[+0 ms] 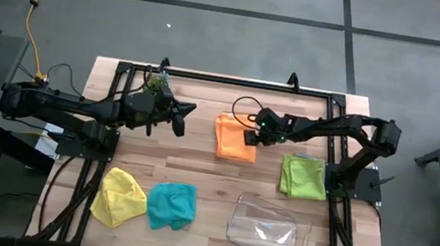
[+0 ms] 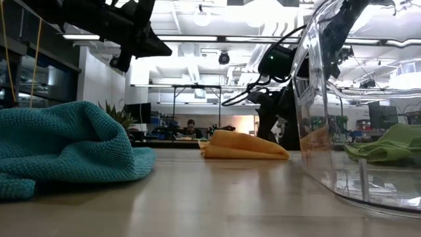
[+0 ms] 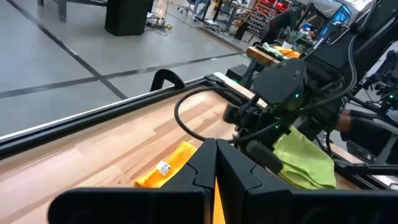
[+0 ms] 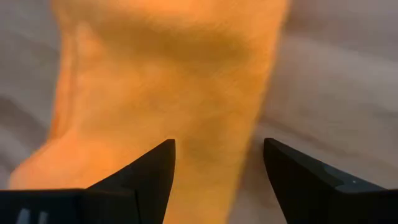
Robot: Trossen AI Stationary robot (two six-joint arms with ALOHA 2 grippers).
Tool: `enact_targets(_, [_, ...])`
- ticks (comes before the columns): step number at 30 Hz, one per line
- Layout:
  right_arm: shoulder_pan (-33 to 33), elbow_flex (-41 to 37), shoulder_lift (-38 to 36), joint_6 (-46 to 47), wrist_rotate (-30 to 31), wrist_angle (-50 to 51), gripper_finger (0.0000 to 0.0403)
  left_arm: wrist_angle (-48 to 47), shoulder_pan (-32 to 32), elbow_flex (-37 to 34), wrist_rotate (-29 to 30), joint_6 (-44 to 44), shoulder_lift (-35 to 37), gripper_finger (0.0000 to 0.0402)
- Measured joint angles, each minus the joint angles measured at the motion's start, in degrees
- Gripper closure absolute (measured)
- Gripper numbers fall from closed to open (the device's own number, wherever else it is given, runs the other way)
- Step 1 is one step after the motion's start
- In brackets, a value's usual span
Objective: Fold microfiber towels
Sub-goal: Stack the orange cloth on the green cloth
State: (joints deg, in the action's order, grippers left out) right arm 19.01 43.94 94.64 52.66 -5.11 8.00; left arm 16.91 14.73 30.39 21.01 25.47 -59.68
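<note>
Fingers of right tool (image 4: 217, 171) stand apart over orange towel (image 4: 168, 81) — wrist view only.

Both arms are dark, nearly black, built of slim jointed links mounted on a black tube frame. The right gripper (image 1: 246, 135) carries a looping black cable and a small green light at its wrist. The left gripper (image 1: 187, 108) ends in two black wedge-shaped fingers (image 3: 239, 177).
</note>
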Motion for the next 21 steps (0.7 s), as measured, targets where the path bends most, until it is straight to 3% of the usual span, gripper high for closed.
enact_targets(9, [-3.3, 0.9, 3.7, 5.7, 2.5, -3.3, 0.0167, -0.5, -0.1, 0.0, 0.5, 0.9, 0.0, 0.0401])
enact_targets(13, [-4.7, 0.8, 3.8, 8.9, 3.0, -4.6, 0.0188, -0.5, -0.1, 0.0, 0.6, 0.9, 0.0, 0.0402])
enact_targets(18, [-6.3, 0.6, 3.9, 8.6, 7.1, -4.8, 0.0254, -0.5, -0.1, 0.0, 0.6, 0.9, 0.0, 0.0401])
enact_targets(21, [-6.2, 0.5, 3.9, 8.3, 8.3, -4.1, 0.0333, -0.5, -0.1, 0.0, 0.6, 0.9, 0.0, 0.0401])
